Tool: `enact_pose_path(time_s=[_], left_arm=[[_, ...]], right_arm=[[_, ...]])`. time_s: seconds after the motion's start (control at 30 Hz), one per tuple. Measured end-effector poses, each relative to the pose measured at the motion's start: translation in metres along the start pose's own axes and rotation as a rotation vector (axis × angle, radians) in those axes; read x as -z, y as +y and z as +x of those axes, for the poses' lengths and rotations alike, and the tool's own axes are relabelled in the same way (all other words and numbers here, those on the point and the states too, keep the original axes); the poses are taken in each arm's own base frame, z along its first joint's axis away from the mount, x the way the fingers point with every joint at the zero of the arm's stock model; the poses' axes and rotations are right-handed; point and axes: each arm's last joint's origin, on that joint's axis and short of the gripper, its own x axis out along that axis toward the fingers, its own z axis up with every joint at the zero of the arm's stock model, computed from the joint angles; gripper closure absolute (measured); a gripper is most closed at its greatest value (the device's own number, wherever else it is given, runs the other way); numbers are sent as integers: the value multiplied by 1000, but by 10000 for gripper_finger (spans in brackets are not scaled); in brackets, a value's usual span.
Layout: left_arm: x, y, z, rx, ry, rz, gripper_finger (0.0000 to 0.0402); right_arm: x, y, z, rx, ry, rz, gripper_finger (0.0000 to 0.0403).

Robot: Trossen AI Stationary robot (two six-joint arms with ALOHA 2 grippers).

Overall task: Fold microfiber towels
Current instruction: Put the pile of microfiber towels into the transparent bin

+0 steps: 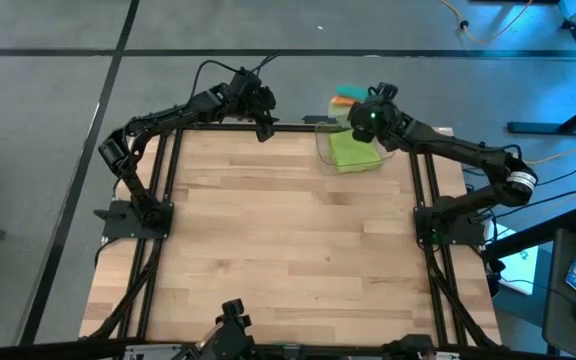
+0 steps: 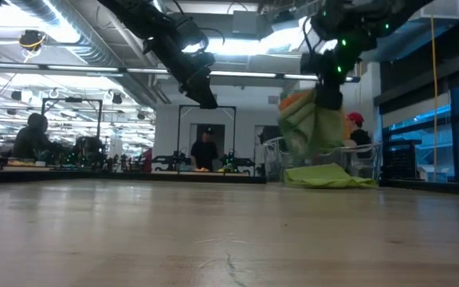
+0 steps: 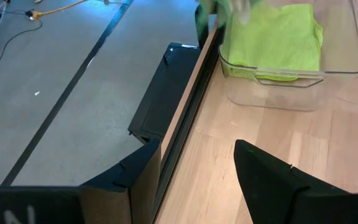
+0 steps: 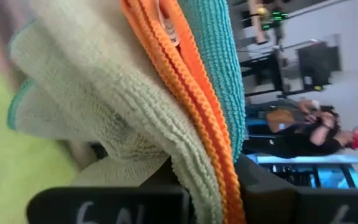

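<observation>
My right gripper (image 1: 365,122) is at the table's far right, above the clear plastic bin (image 1: 322,148), shut on a bundle of three towels: pale sage green (image 4: 104,106), orange (image 4: 185,81) and teal (image 4: 219,62). The bundle (image 2: 309,123) hangs under the gripper in the low view. The lime green towel (image 1: 354,152) lies folded flat on the bin's floor, also shown in the left wrist view (image 3: 272,40). My left gripper (image 1: 265,125) is open and empty at the table's far edge, left of the bin. My right gripper pinches the three towels together between its two fingers (image 4: 272,193), sage against one finger, teal against the other, orange (image 4: 213,180) between them. It holds several layers. The fingers are tilted closer to level than straight down. The bundle hangs slack below them, over the lime towel in the bin.
The clear bin (image 3: 272,93) stands at the table's far right corner. The bare wood tabletop (image 1: 288,240) spreads toward the near edge. People (image 2: 205,147) show in the room behind the table.
</observation>
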Motion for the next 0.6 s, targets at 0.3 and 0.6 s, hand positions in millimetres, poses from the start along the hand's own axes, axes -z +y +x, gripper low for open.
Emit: enact_pose_path(time_s=[0.3,0.6], left_arm=[[0,0,0,0,0,1,207],[0,0,0,-1,-3,1,207]], right_arm=[[18,61,-4,-131,2,-135,370],[35,99,-12,-299,-33,-195,370]])
